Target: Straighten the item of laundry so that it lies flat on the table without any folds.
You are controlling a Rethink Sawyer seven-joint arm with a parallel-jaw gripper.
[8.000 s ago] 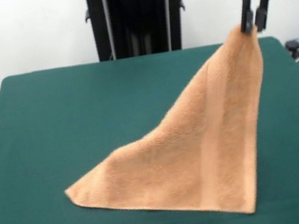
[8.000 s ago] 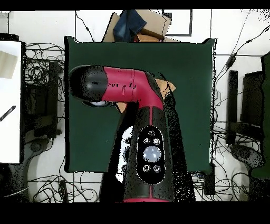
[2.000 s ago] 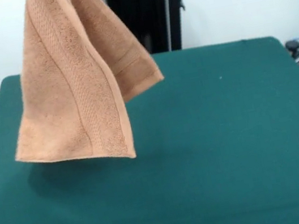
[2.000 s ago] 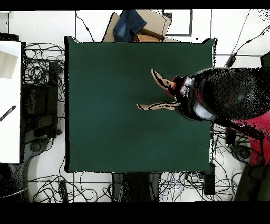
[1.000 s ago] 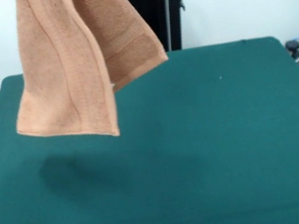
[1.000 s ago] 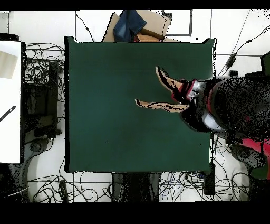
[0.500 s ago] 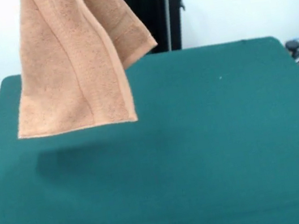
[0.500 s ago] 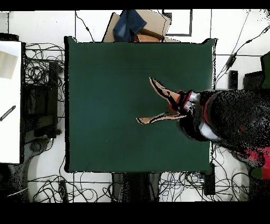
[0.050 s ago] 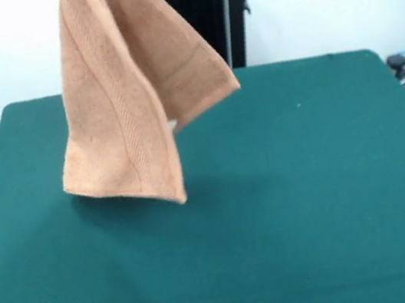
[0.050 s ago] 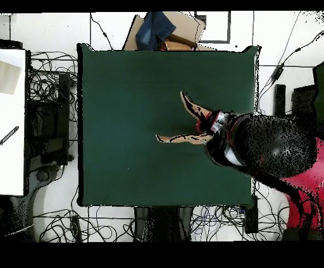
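Observation:
The item of laundry [image 9: 131, 93], a peach-orange terry towel with a woven band, hangs in the air over the left half of the green table [image 9: 312, 203]. It is draped in two hanging flaps, and its lowest corner hovers just above the felt. Its top runs out of the front view, so the gripper does not show there. From overhead the towel [image 10: 180, 138] appears as two thin edge-on slivers spreading from the arm's wrist [image 10: 223, 136], which covers the gripper holding it. The table [image 10: 126, 95] lies bare beneath.
Beyond the table's top edge in the overhead view stands a cardboard box [image 10: 180, 28] with a blue cloth on it. A white board [image 10: 12, 120] lies off the left side. Cables [image 10: 54, 95] ring the table on the floor.
The hanging towel has swung right in the front view and turned, and its lower hem has dropped closer to the table. Overhead, the wrist has shifted slightly toward the table's middle.

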